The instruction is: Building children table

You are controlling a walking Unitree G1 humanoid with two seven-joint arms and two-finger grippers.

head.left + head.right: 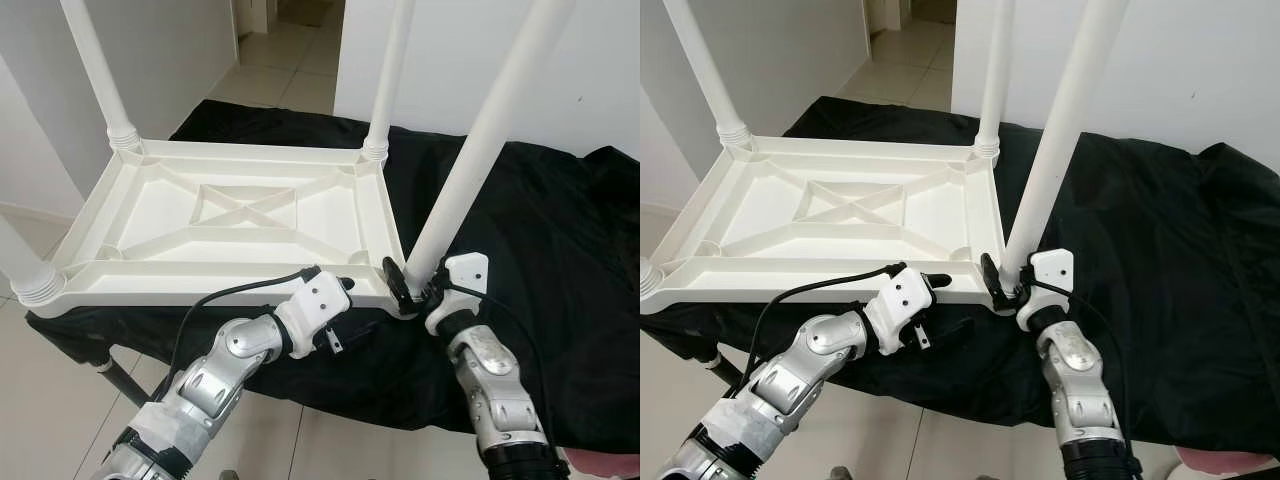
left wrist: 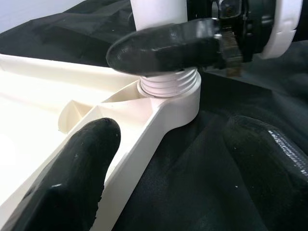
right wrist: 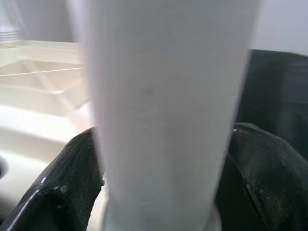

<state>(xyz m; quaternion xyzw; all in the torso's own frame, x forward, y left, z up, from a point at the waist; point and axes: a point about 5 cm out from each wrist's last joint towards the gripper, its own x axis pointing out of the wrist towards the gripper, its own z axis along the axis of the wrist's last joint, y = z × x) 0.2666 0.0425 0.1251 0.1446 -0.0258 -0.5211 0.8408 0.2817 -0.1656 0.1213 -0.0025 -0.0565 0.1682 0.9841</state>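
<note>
Your right gripper (image 1: 415,283) is open low around the near-right leg (image 1: 470,165), its two black fingers (image 3: 72,187) on either side of the white tube just above the threaded collar. The right arm rises from below, wrist turned so the fingers reach across toward the table's corner. That leg leans to the right rather than standing straight, while its base sits in the corner socket (image 2: 180,98).

Your left gripper (image 1: 345,310) lies spread open along the near edge of the tabletop (image 1: 240,215), holding nothing. In the left wrist view one finger (image 2: 72,178) rests over the white rim and the other lies on the cloth beside it. The left arm comes in from the lower left with the elbow bent, a black cable looping over the forearm.

The tabletop is upside down, its ribbed underside and X-shaped brace facing up. It rests on a black cloth (image 1: 560,230) draped over a low support, whose dark frame leg (image 1: 125,380) shows under the cloth at the near left.

Three more legs stand in the other corners: far-left leg (image 1: 95,65), far-right leg (image 1: 390,70) and near-left leg (image 1: 20,265). Pale floor tiles (image 1: 290,70) run to a doorway behind, between white walls (image 1: 170,50). At the lower right corner a pink thing (image 1: 600,465) peeks in; you cannot tell what it is.
</note>
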